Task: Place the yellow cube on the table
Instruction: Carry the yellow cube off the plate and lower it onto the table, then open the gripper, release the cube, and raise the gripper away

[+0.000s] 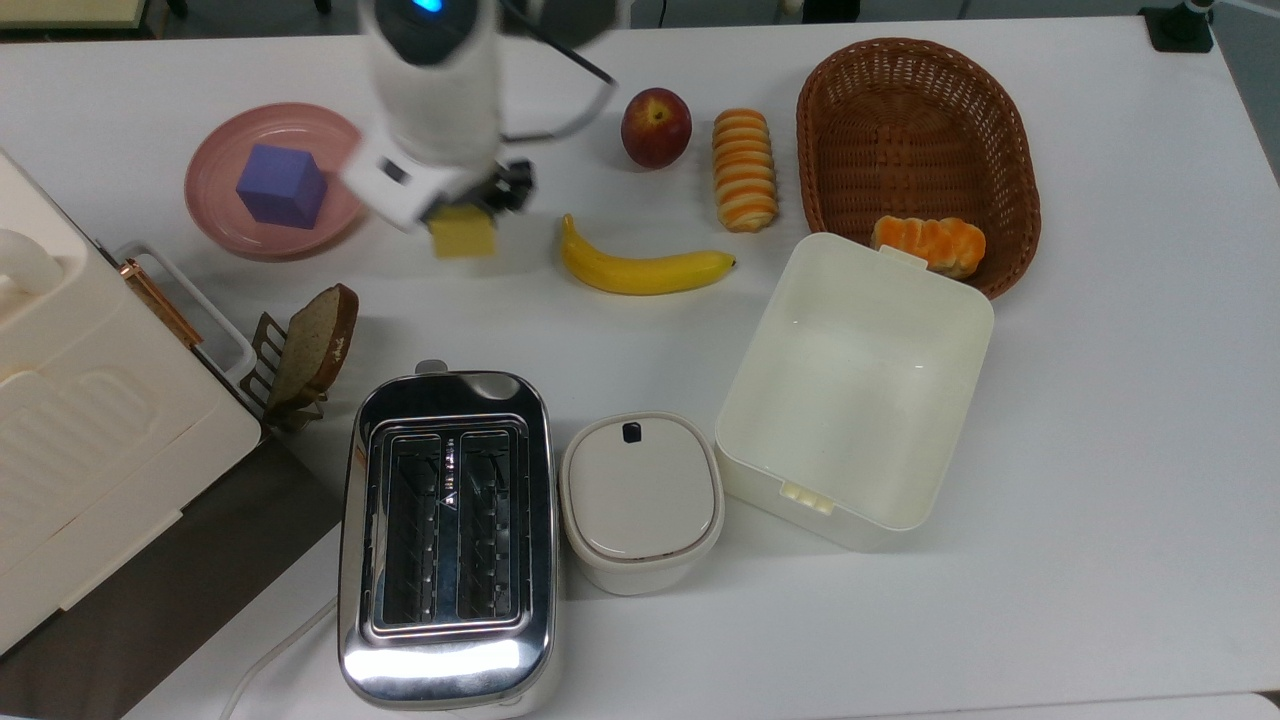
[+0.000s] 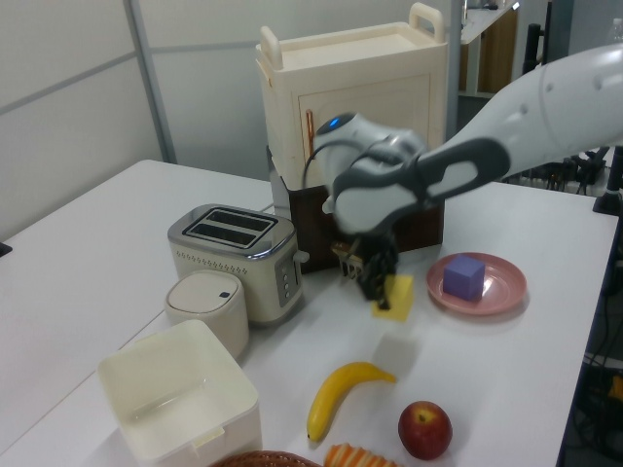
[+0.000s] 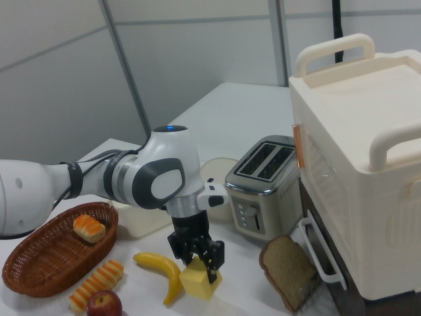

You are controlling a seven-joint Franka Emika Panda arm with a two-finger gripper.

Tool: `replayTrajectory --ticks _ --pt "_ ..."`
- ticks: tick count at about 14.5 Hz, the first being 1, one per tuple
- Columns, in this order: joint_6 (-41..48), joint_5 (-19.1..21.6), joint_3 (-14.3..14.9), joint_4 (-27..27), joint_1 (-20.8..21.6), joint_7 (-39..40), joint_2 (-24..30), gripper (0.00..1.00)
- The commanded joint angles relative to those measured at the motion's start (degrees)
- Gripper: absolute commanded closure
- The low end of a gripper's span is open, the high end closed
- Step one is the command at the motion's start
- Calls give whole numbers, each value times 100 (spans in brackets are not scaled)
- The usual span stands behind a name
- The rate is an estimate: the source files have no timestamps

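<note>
My gripper [image 1: 470, 208] is shut on the yellow cube [image 1: 463, 233], holding it tilted a little above the white table [image 1: 1100, 400]. In the top view the cube hangs between the pink plate [image 1: 215, 168] and the banana [image 1: 640, 268]. The left view has the yellow cube [image 2: 393, 297] under the gripper [image 2: 375, 284], off the table, left of the pink plate [image 2: 501, 289]. In the right view the gripper [image 3: 197, 258] holds the yellow cube [image 3: 200, 279] beside the banana [image 3: 164, 271]. The purple cube [image 1: 281, 186] sits alone on the plate.
A bread slice in a rack [image 1: 312, 345], a toaster [image 1: 447, 535] and a lidded white pot [image 1: 641, 499] stand near the front. A cream bin [image 1: 855, 385], a wicker basket [image 1: 915, 140], an apple [image 1: 655, 126] and a striped bun [image 1: 744, 168] lie to the top view's right. A cream cabinet [image 1: 80, 420] fills the top view's left edge.
</note>
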State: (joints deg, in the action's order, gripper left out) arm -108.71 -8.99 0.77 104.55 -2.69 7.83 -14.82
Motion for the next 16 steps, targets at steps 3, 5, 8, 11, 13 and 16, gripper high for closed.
replayTrajectory --ticks 3,5,8,11,13,16 --pt "-458 -24 72 -84 243 -722 -214 0" --pt "-362 -15 72 -224 321 -739 -188 0" --pt "696 2 72 -652 506 -748 163 0" --pt "2149 177 72 -1743 656 -757 199 0" --pt "2293 642 151 -1947 604 -695 453 0" --pt "2328 1012 195 -2027 560 -766 804 0"
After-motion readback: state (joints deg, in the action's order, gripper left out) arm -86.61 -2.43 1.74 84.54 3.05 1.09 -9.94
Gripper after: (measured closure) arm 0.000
